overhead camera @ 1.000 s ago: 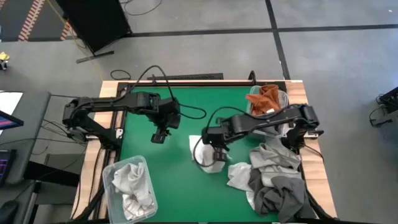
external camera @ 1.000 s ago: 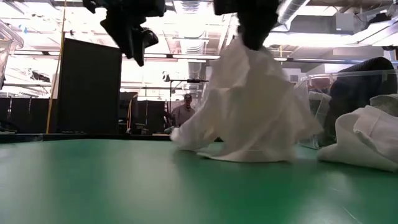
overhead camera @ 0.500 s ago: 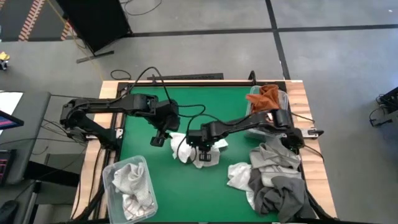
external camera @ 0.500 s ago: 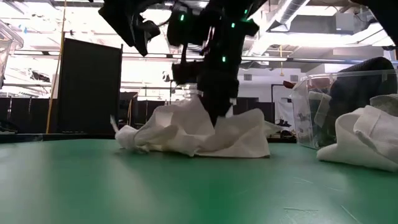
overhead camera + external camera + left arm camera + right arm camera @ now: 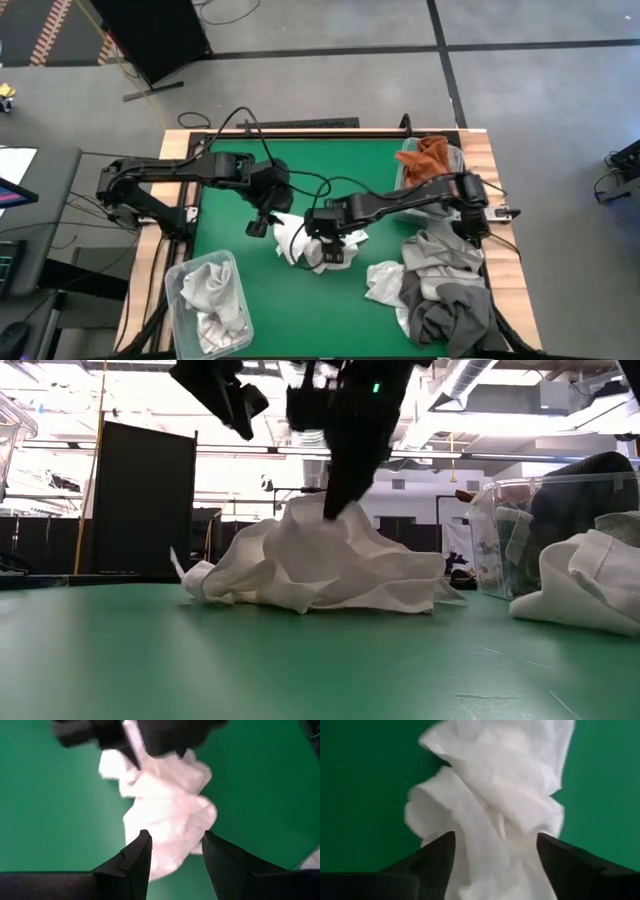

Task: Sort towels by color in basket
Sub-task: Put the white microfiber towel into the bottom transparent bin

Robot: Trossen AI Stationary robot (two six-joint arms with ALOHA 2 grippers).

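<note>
Orange cloths (image 5: 427,158) and grey-white cloths (image 5: 212,300) binned; crumpled white towel (image 5: 300,243) mid-surface under spread right gripper (image 5: 330,247), left gripper (image 5: 261,222) half-spread beside; grey-white pile (image 5: 432,285) remains.

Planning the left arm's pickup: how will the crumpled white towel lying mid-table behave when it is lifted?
The crumpled white towel will probably droop: it lies in soft folds on the green table. It looks light and likely will not slip, roll or tip. The left gripper hovers open beside it; the right gripper is open above it.

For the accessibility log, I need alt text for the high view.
The open right gripper sits over a white towel mid-table, the left gripper open beside it. Unsorted towels are piled at right.
</note>
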